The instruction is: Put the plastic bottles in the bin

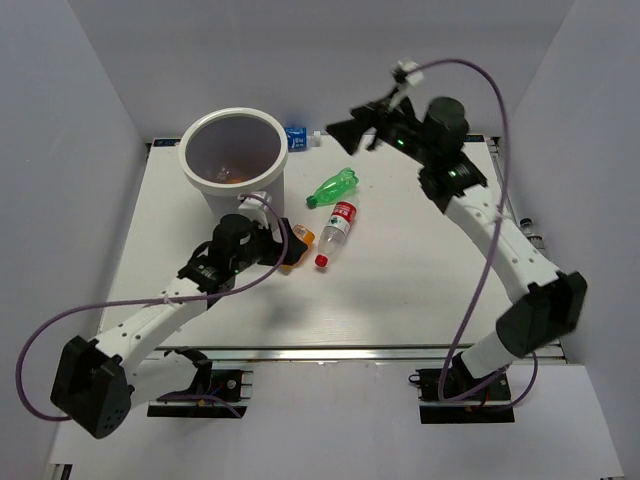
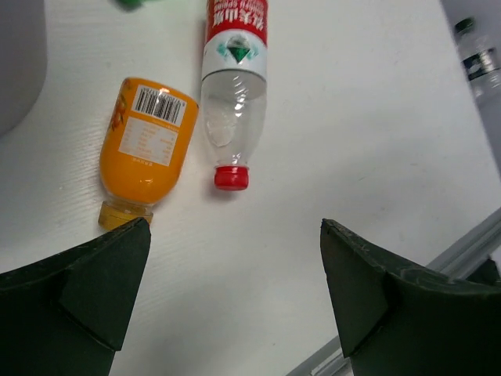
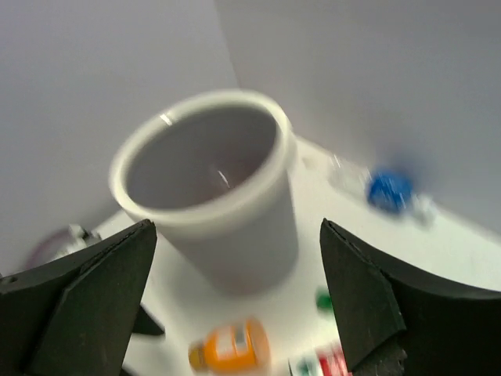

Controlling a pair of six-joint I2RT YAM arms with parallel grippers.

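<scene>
The white bin (image 1: 186, 160) stands at the back left, with something orange lying inside. An orange bottle (image 1: 301, 238) lies by its base. A clear red-label bottle (image 1: 337, 230) and a green bottle (image 1: 332, 188) lie near the middle. A blue-label bottle (image 1: 297, 138) lies behind the bin. My left gripper (image 1: 284, 250) is open and empty, low over the table just short of the orange bottle (image 2: 145, 149) and the red-label bottle (image 2: 232, 86). My right gripper (image 1: 350, 135) is open and empty, raised, facing the bin (image 3: 235, 207). The right wrist view is blurred.
A small clear bottle (image 2: 481, 59) lies beyond the table's right edge. White walls enclose the table on three sides. A metal rail (image 1: 370, 352) runs along the near edge. Purple cables loop from both arms.
</scene>
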